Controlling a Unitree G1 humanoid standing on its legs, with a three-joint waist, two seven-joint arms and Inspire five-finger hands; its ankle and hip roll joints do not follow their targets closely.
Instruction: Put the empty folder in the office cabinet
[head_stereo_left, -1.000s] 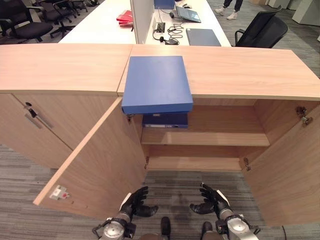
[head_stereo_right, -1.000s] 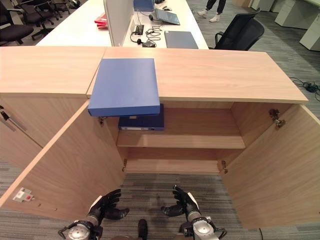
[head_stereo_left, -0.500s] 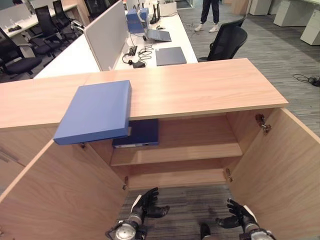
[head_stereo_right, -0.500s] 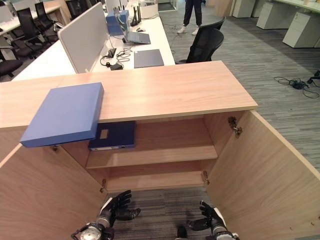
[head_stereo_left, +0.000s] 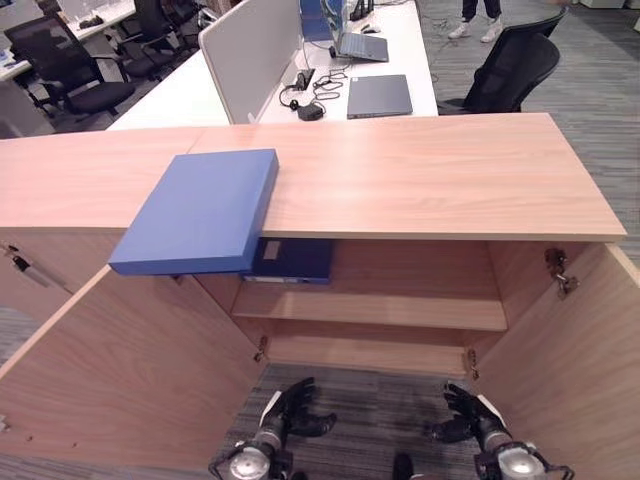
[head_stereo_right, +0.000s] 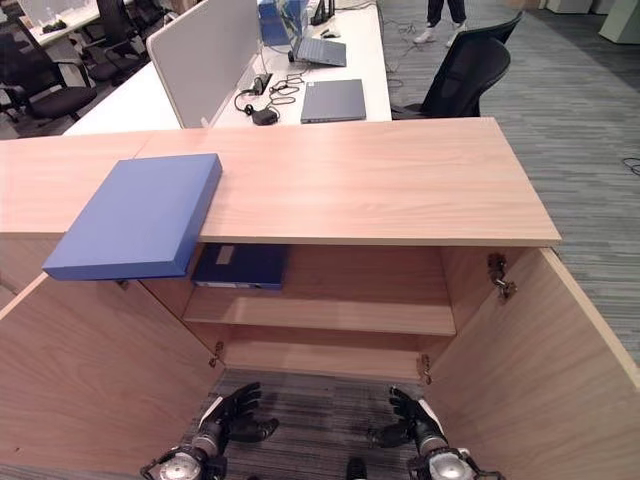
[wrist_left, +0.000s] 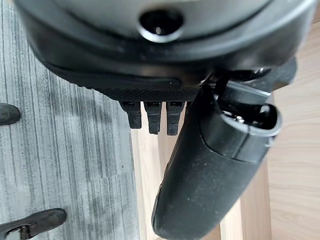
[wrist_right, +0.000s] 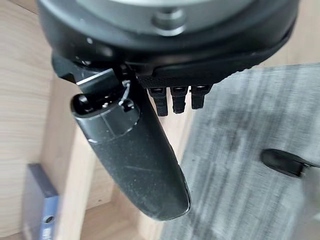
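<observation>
Blue folder (head_stereo_left: 200, 210) lies flat on the cabinet worktop (head_stereo_left: 430, 175), at its left part, with its near end overhanging the front edge above the left door opening. Not held by either hand.

Office cabinet (head_stereo_right: 330, 300) stands open: left door (head_stereo_left: 120, 380) swung out toward the robot, right door (head_stereo_left: 580, 370) likewise. Upper shelf (head_stereo_left: 400, 308) carries a darker blue binder (head_stereo_left: 292, 262) lying flat at its left end, directly under the overhanging folder; the rest of that shelf is bare wood. A lower shelf (head_stereo_left: 370, 352) sits below it.

Left hand (head_stereo_left: 290, 412) hangs low in front of the cabinet over the grey carpet (head_stereo_left: 380, 410), fingers relaxed and loosely spread, holding nothing. Right hand (head_stereo_left: 465, 415) is at the same height near the right door, fingers likewise loose, nothing in it. Both are well apart from the folder.

Behind the cabinet: a white desk (head_stereo_left: 180, 95) with a grey divider screen (head_stereo_left: 245, 50), a closed laptop (head_stereo_left: 378, 96), a headset with cables (head_stereo_left: 300, 100), and black office chairs (head_stereo_left: 510, 70). A person's legs (head_stereo_left: 478, 15) show at the far end.
</observation>
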